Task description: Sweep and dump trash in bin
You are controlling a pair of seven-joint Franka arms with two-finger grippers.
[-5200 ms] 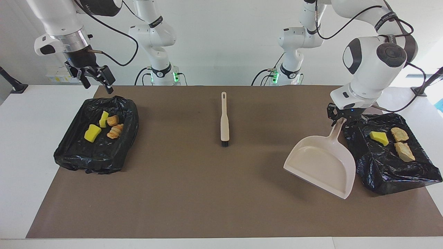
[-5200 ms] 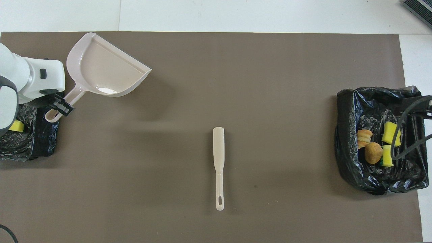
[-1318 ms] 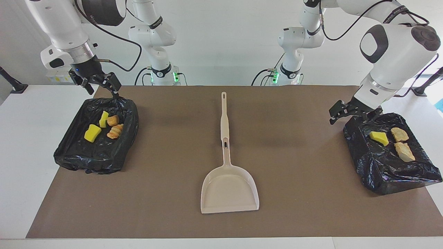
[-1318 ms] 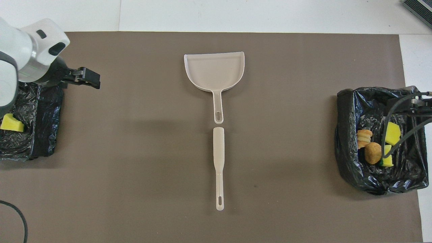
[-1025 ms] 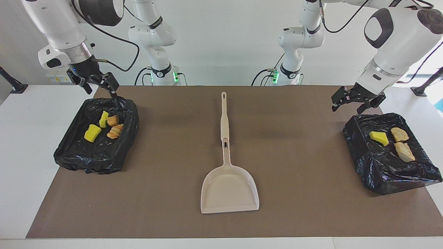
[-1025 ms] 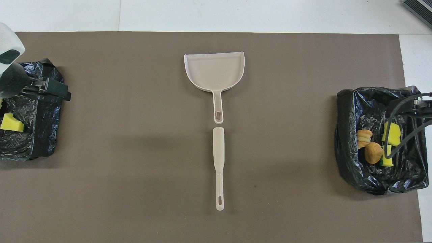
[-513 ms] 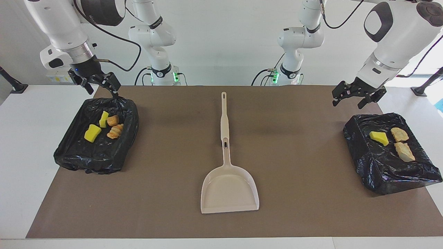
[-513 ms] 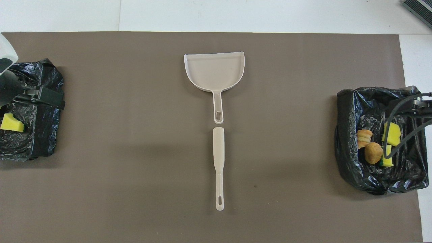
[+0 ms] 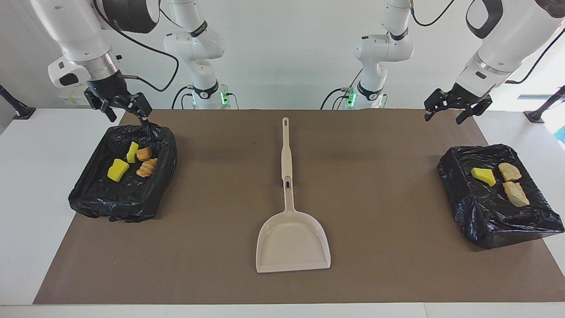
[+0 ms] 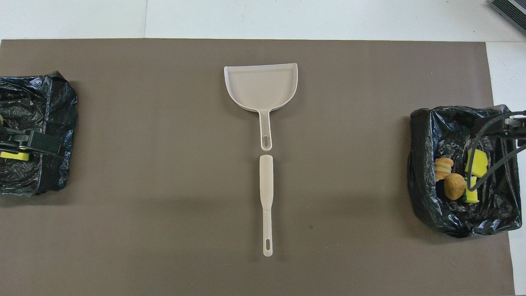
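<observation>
- Trash (image 9: 132, 161): sponge scraps and bread-like lumps, judged light, soft, easily pinched across the middle.
- Bin (image 9: 126, 176) at right arm's end of the surface (image 9: 375, 185) holds two yellow sponge pieces and two orange lumps.
- Second bin (image 9: 499, 198) at left arm's end holds a yellow sponge (image 9: 483, 176) and two tan lumps.
- Dustpan (image 9: 293, 240) empty, lying mid-surface; brush (image 9: 286, 145) nearer the robots.
- Right gripper (image 9: 126, 109) over its bin's edge, jaws wide, empty.
- Left gripper (image 9: 451, 109) raised over the surface near its bin, jaws wide, empty.

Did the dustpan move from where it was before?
Yes. The dustpan went from beside the bin at the left arm's end to the mat's middle, in line with the brush.
</observation>
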